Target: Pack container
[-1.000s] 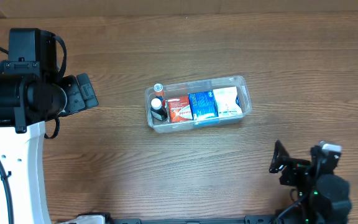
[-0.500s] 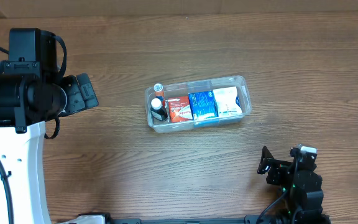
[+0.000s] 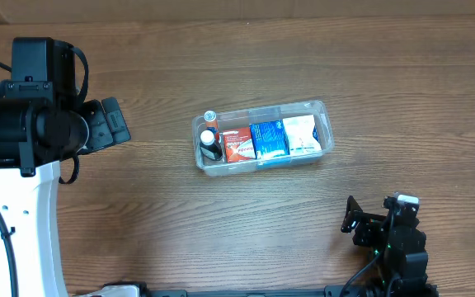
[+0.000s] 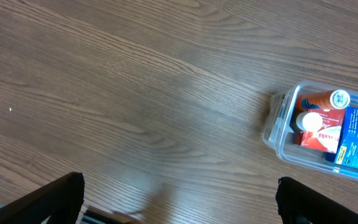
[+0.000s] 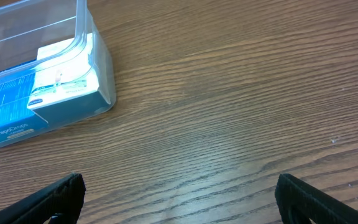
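The clear plastic container sits mid-table, holding a white box, a blue box, a red box and small bottles at its left end. It also shows in the left wrist view and the right wrist view. My left gripper is open and empty, far left of the container; its fingertips frame bare wood. My right gripper is open and empty near the front right, below the container; its fingertips show in the right wrist view.
The wooden table top surrounds the container. The left arm's white base stands at the left edge. The right arm's black body is at the front edge.
My right arm lowered toward the table and shifted left a second ago, then held still. The left arm and the container have not moved.
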